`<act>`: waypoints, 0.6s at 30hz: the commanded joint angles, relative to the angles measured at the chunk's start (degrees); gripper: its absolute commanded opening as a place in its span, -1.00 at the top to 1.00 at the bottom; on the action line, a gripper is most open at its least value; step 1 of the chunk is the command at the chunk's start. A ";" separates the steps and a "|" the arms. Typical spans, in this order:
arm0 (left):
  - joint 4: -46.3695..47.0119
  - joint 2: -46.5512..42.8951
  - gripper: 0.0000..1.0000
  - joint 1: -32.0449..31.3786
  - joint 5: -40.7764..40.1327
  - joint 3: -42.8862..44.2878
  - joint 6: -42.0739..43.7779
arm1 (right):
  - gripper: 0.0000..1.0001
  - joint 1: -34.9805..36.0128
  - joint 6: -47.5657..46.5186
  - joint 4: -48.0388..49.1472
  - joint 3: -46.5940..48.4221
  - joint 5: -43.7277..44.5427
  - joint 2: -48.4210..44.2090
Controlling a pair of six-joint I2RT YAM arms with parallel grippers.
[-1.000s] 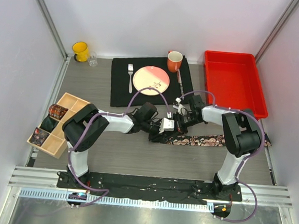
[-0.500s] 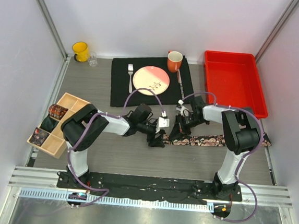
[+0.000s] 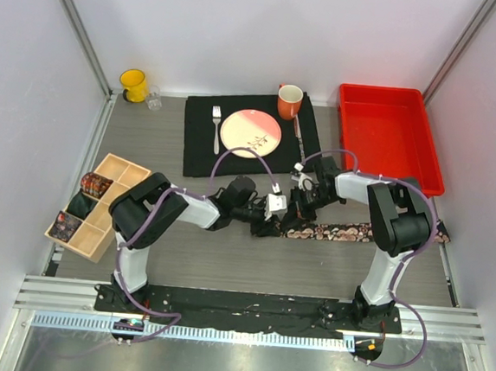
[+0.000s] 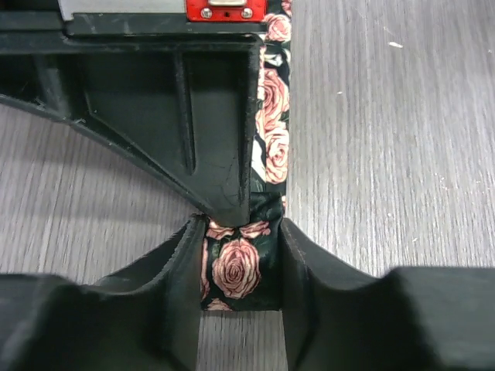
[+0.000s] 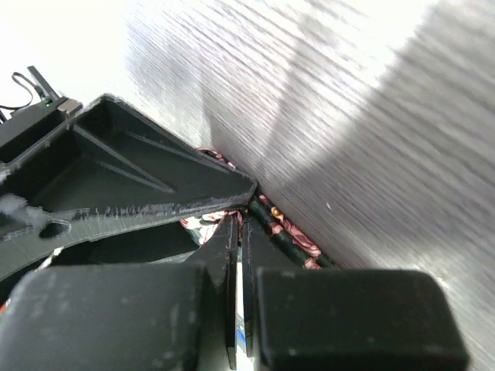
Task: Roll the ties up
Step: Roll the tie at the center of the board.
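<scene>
A long black tie [image 3: 348, 232] with pink roses lies across the table's middle right. Its left end is folded over. My left gripper [image 3: 268, 225] is closing on that folded end [image 4: 236, 270], one finger on each edge of the fabric. My right gripper [image 3: 295, 211] reaches in from the right. Its jaws are almost together, tips [image 5: 242, 212] on the same fold of the tie [image 5: 290, 229]. Its finger [image 4: 216, 139] hides part of the strip in the left wrist view. Rolled ties [image 3: 94, 185] sit in a wooden organizer [image 3: 117, 172] at the left.
A black placemat [image 3: 198, 155] at the back holds a plate [image 3: 251, 133], a fork [image 3: 216, 124] and an orange mug [image 3: 289, 101]. A red bin [image 3: 382, 91] stands at the back right. A yellow mug [image 3: 133, 83] and a glass [image 3: 155, 100] are back left.
The two grippers parted a little half a second ago, the left sliding down-left along the tie's end. They have now come back together on the folded end.
</scene>
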 commanded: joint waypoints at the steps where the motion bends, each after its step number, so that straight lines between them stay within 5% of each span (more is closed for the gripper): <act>1: -13.95 -1.79 0.38 2.47 -7.94 -3.26 4.36 | 0.99 2.04 -1.59 3.00 1.27 9.58 3.19; 6: -17.84 -5.32 0.53 2.65 -7.85 -5.29 7.71 | 0.95 2.74 -0.45 3.01 3.56 5.10 3.81; 12: -19.17 -4.17 0.60 2.65 -8.47 -4.33 7.36 | 0.22 2.30 2.01 2.39 2.25 -1.41 0.39; 18: -19.25 -4.08 0.61 2.65 -8.12 -4.33 7.71 | 0.11 2.30 5.97 4.85 0.14 -5.46 -1.82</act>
